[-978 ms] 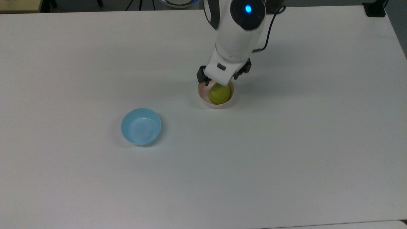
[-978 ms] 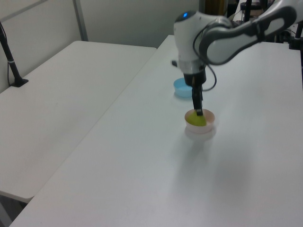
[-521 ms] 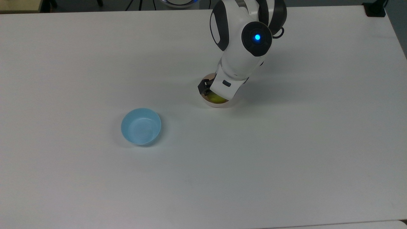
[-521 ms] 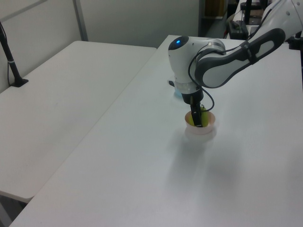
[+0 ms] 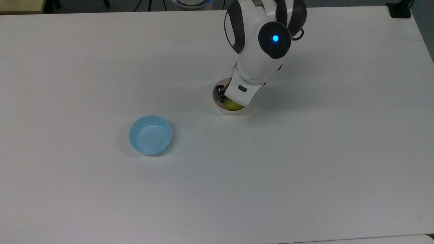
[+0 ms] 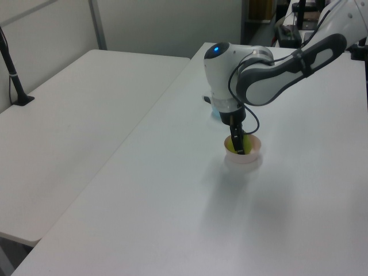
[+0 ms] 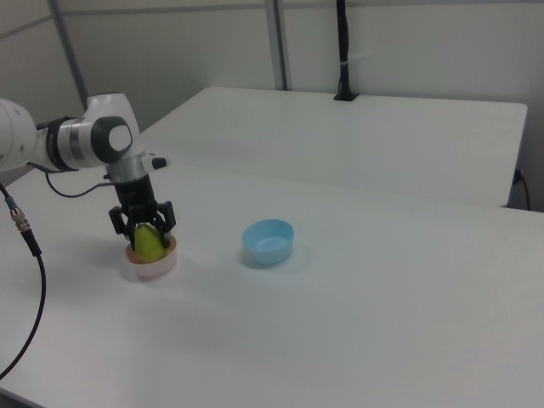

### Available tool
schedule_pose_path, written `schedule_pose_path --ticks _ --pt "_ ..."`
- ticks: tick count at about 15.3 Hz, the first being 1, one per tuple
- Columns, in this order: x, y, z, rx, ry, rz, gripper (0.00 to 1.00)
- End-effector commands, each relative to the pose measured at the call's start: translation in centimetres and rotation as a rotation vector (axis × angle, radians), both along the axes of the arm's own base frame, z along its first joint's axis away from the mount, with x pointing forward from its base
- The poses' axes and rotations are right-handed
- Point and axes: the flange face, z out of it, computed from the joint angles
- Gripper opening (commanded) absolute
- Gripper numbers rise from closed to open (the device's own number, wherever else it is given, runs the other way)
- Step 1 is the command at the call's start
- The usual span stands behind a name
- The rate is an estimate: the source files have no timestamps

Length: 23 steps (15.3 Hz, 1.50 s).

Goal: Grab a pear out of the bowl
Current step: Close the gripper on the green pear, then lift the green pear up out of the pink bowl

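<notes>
The pale pink bowl [image 5: 232, 112] stands on the white table, right of centre in the top view. The yellow-green pear [image 5: 232, 105] sits upright inside it, mostly covered there by the arm's hand. In the right view the pear [image 7: 150, 242] pokes above the bowl's rim [image 7: 153, 265]. My gripper [image 7: 146, 231] points down into the bowl, with one finger on each side of the pear. In the left view the gripper [image 6: 238, 146] reaches into the bowl [image 6: 247, 161]. I cannot tell whether the pads touch the pear.
A light blue bowl [image 5: 150, 135], with nothing in it, stands on the table [image 5: 305, 169] to the top view's lower left of the pink bowl. A second white table [image 7: 365, 136] lies behind in the right view. A black cable [image 7: 34, 280] hangs from the arm.
The gripper has come down from above the bowl until its fingers are around the pear. In the last half second the visible finger moved inward toward the pear. The pear stays in the bowl.
</notes>
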Motion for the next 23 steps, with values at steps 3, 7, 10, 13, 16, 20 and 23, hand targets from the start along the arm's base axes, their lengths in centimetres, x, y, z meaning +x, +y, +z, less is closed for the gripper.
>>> schedule_pose_path --ticks 3,7,10,13,16,20,23 --pt "-1.2 -2.1 9.1 0.04 -0.077 -0.031 0.46" --pt "-2.3 -5.2 13.4 0.05 -0.064 -0.049 0.46" --pt "-2.7 -9.0 15.2 0.064 -0.041 -0.092 0.47" --pt "-2.0 -14.8 15.5 0.072 -0.038 -0.15 0.47" --pt "-1.9 -19.8 15.7 0.072 -0.042 -0.185 0.47" --pt "-1.1 -21.3 13.1 0.061 -0.015 -0.196 0.49" --pt "0.2 -21.1 9.0 0.045 0.003 -0.194 0.49"
